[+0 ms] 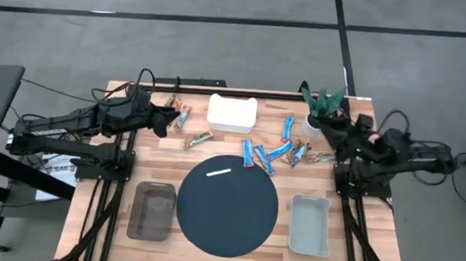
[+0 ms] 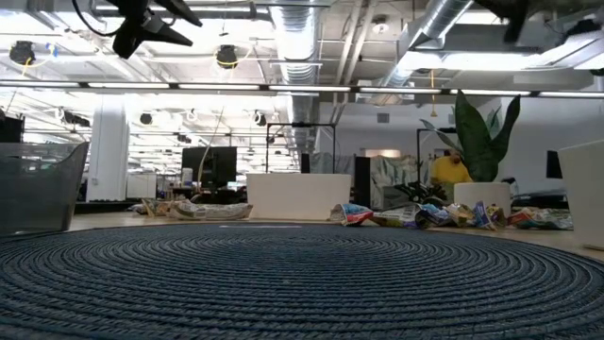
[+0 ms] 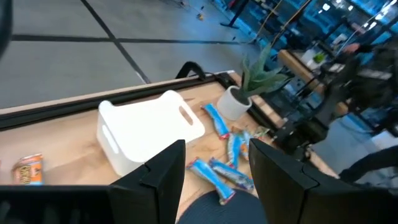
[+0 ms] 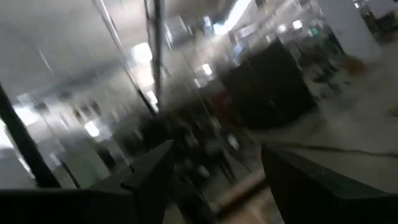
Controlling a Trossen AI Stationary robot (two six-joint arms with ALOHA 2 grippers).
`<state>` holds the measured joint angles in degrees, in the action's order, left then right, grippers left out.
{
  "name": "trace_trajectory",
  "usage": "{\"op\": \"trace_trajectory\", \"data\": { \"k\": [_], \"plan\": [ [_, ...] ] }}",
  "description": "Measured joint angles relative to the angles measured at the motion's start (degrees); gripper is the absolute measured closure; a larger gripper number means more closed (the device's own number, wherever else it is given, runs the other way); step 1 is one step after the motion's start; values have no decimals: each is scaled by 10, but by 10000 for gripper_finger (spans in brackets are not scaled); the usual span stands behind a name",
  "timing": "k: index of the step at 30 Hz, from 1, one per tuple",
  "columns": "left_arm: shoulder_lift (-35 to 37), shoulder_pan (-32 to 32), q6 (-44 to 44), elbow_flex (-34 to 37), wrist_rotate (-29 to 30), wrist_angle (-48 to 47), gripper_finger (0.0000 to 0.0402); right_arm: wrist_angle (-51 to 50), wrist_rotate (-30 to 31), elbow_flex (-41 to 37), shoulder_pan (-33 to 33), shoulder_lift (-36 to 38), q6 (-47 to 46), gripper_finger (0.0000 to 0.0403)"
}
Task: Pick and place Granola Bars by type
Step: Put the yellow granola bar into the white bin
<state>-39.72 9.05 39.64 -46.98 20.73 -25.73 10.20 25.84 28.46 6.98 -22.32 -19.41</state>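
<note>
Several blue granola bars (image 1: 258,154) lie flat on the wood between the white bin (image 1: 232,114) and the potted plant (image 1: 321,106). They also show in the left wrist view as blue bars (image 3: 217,175). Tan and brown bars (image 1: 177,110) lie left of the bin, one more (image 1: 199,140) lies in front of it, and another (image 1: 323,157) lies at the right. My left gripper (image 1: 161,120) hovers open and empty above the tan bars, its fingers apart (image 3: 216,152). My right gripper (image 1: 334,126) is raised near the plant, open and empty (image 4: 214,155).
A dark round woven mat (image 1: 227,221) with a short white strip (image 1: 218,172) fills the near middle. A dark grey bin (image 1: 152,212) sits to its left and a light grey bin (image 1: 308,226) to its right. A black rail runs along the table's far edge.
</note>
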Motion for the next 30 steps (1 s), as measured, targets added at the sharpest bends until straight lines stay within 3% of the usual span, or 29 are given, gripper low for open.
{"op": "trace_trajectory", "data": {
  "k": [6, 11, 16, 19, 30],
  "plan": [
    [-49, 13, -1, -1, -26, -55, 233, -286, 47, 211, 0, -196, 35, 171],
    [-140, 31, -29, -1, -119, -89, 233, -429, 59, 314, 0, -307, 34, 171],
    [-239, 39, -55, -1, -175, -121, 233, -534, 48, 349, 0, -381, -13, 171],
    [-291, 38, -81, 0, -180, -133, 233, -583, 35, 348, 0, -409, -45, 171],
    [-440, 38, -176, 0, -97, -137, 233, -638, 26, 348, -7, -479, -66, 171]
  ]
}}
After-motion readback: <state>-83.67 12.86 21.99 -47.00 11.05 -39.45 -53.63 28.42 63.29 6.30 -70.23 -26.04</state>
